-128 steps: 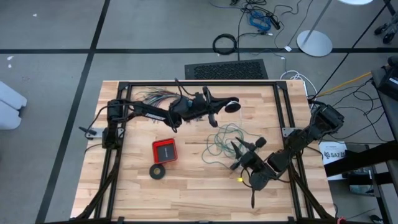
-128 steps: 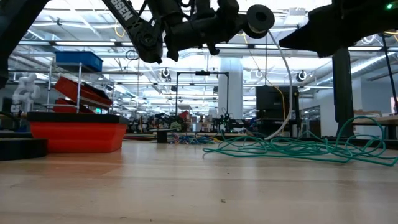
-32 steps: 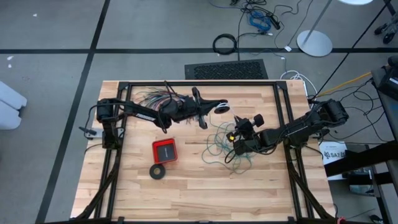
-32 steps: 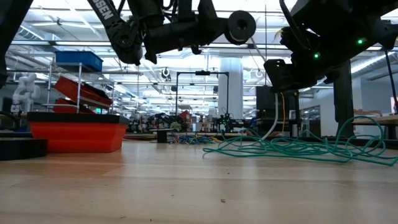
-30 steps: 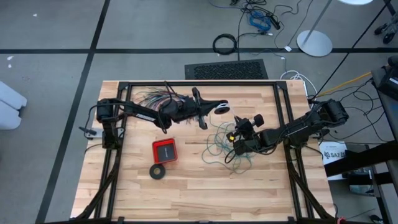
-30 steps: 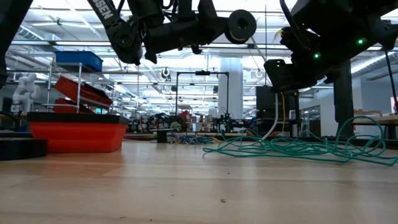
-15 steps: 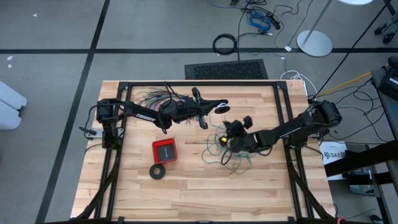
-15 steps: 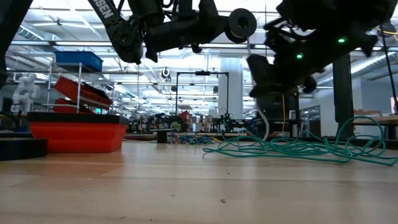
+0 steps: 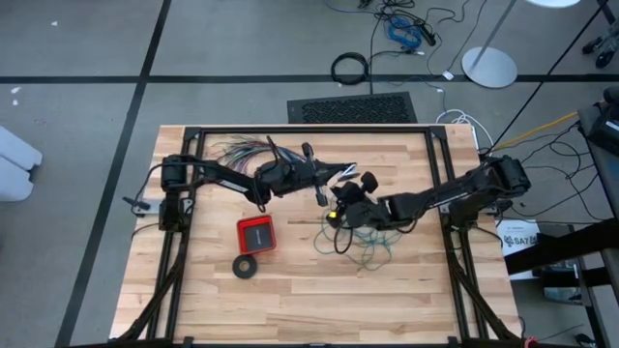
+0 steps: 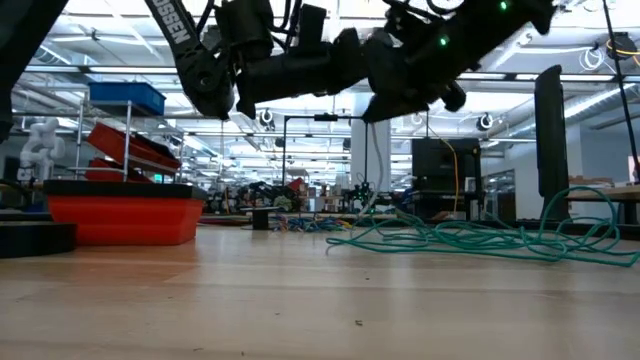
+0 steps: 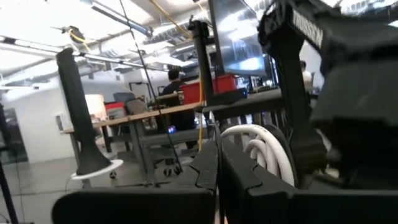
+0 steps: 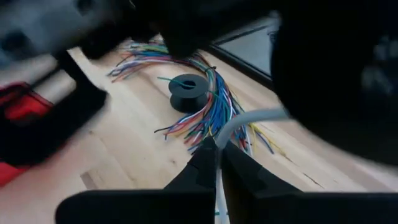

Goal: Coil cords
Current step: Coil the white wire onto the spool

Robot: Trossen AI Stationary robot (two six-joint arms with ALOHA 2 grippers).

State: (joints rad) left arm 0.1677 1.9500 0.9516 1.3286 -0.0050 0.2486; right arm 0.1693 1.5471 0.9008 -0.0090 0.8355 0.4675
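two limp, light cords are being handled: white cord (image 12: 239, 127) is being pinched mid-air in the closed jaws of both grippers (image 9: 329, 188); teal wire (image 9: 363, 246), springy, is lying tangled on the counter (image 9: 290, 300).

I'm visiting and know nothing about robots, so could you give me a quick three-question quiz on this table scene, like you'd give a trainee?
1. True or false: the teal-green wire lies in a loose tangle on the table.
2. What does the right end effector pinch between its fingers?
A. the red box
B. the white cord
C. the black ring
3. Fill in: in the high view, the left end effector and the right one meet near the table's ____ edge, beside the many-coloured wires.

Key: 1 true; 2 B; 3 far.
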